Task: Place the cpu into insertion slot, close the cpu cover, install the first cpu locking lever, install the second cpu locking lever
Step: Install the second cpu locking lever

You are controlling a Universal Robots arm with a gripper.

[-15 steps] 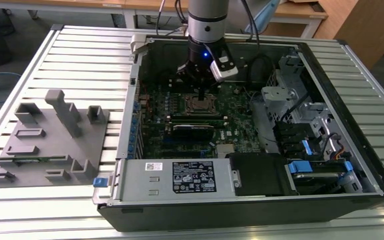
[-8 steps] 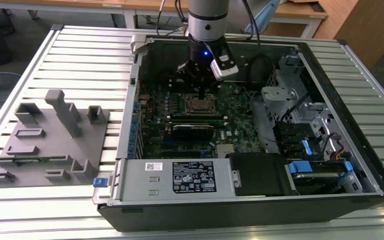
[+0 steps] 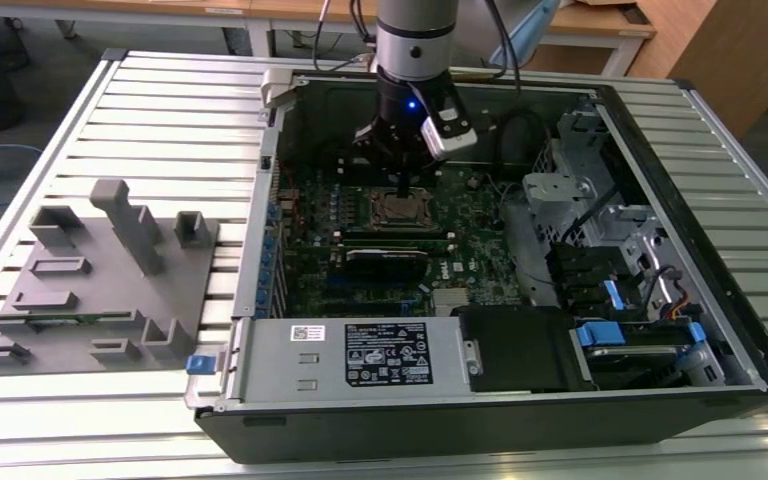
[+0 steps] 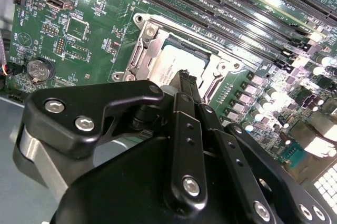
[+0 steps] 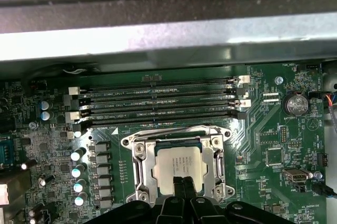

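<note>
Slatted tabletop (image 3: 117,110), open computer case (image 3: 704,400).
Narrow, empty claw (image 5: 181,184) hangs over the cpu (image 5: 179,167), seated inside its cpu cover (image 5: 141,168).

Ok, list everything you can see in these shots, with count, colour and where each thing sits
cpu: one, silver-tan, seated in the socket on the motherboard, under the cover's window.
cpu cover: one, silvery frame, lying closed around the cpu.
motherboard: one, green, on the floor of the computer case.
memory slots: several, black, in a row beside the socket.
coin battery: one, silver, near the board's edge.
computer case: one, black, open, lying on the slatted table.
power supply: one, grey with a black label, at the near wall of the case.
fixture block: one, grey, on the table at the exterior view's left.
slatted table: one, pale metal.
gripper: one, black, fingertips together, tips down at the cpu.
</note>
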